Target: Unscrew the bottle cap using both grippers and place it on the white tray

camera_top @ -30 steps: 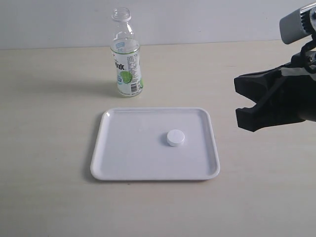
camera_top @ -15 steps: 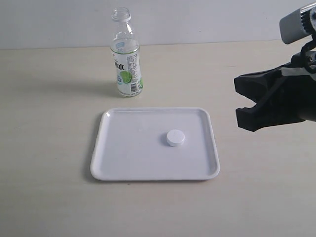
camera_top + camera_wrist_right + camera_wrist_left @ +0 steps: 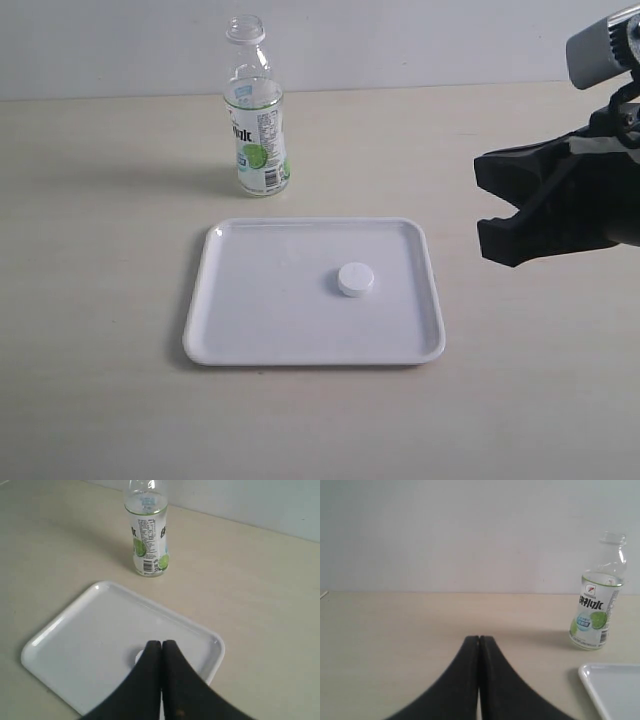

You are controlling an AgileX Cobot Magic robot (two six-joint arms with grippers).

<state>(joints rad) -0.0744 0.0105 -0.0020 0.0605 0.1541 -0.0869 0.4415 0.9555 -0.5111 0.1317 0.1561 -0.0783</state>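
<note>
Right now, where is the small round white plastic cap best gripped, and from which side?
Probably across its curved side wall, from straight above: the small round white plastic cap lies flat, a low disc, inside the flat white rectangular tray, away from its rim.

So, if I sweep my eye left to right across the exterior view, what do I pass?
First the small clear plastic bottle with lime label → small round white screw cap → black right gripper. The flat white rectangular tray spans too wide to place.

Bright, even light; the bottle point(image 3: 257, 135) casts a faint, soft-edged shadow.
</note>
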